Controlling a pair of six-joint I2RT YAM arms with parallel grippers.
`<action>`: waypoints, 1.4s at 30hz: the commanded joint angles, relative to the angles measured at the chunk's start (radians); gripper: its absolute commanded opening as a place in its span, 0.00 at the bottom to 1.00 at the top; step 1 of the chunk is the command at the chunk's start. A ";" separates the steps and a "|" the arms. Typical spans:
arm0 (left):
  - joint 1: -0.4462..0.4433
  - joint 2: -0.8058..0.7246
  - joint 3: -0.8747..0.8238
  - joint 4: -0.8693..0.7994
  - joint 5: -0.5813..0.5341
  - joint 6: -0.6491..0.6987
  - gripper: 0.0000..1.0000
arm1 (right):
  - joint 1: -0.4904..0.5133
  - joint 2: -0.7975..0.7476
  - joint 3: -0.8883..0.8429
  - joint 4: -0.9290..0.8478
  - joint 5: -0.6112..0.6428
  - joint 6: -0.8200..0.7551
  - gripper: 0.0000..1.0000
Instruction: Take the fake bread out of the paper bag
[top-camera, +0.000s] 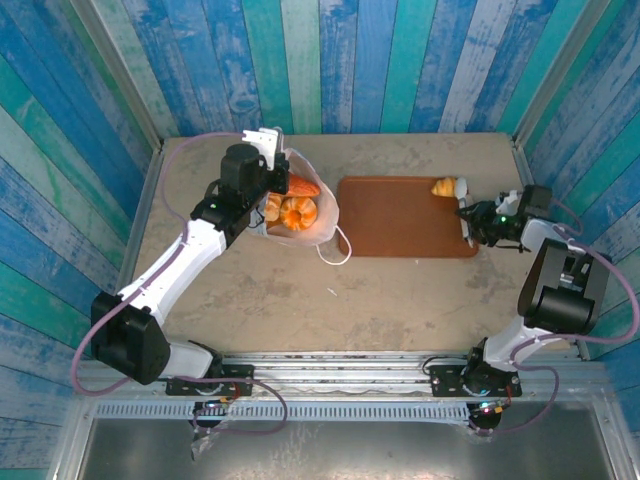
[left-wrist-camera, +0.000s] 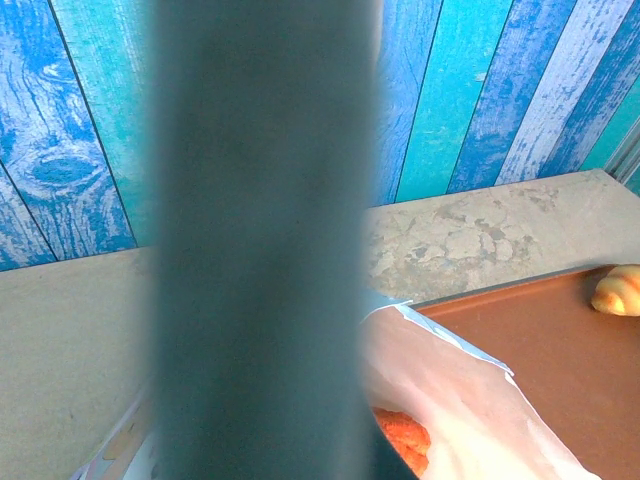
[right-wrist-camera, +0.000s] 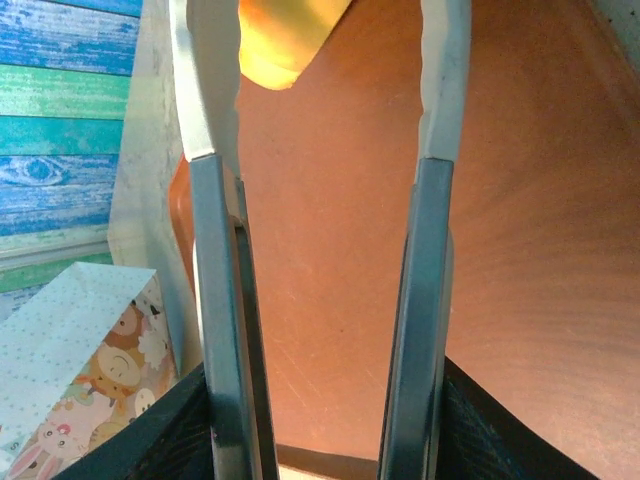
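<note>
- At frame right, the right gripper (top-camera: 466, 211), parted and empty, hovers beside 1 roll (top-camera: 449, 187) on the tray (top-camera: 400, 232).
- Left gripper (top-camera: 268, 175), closed, seems to pinch the paper bag (top-camera: 322, 228) holding fake bread (top-camera: 297, 210).
- Lift clear first.

fake bread (top-camera: 296, 211) golden-orange, paper bag (right-wrist-camera: 70, 350) white w/ cartoon-animal print — tray (top-camera: 400, 228) red-brown, wall planks (top-camera: 350, 60) blue/teal.
</note>
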 joint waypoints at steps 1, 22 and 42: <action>-0.001 -0.027 0.038 0.050 0.011 -0.002 0.00 | -0.017 -0.050 -0.007 -0.033 -0.003 -0.033 0.50; -0.002 -0.052 0.018 0.055 0.001 0.001 0.00 | -0.050 -0.215 0.010 -0.231 0.094 -0.116 0.50; -0.001 -0.057 -0.006 0.053 0.011 0.001 0.00 | 0.323 -0.562 0.168 -0.547 0.143 -0.195 0.45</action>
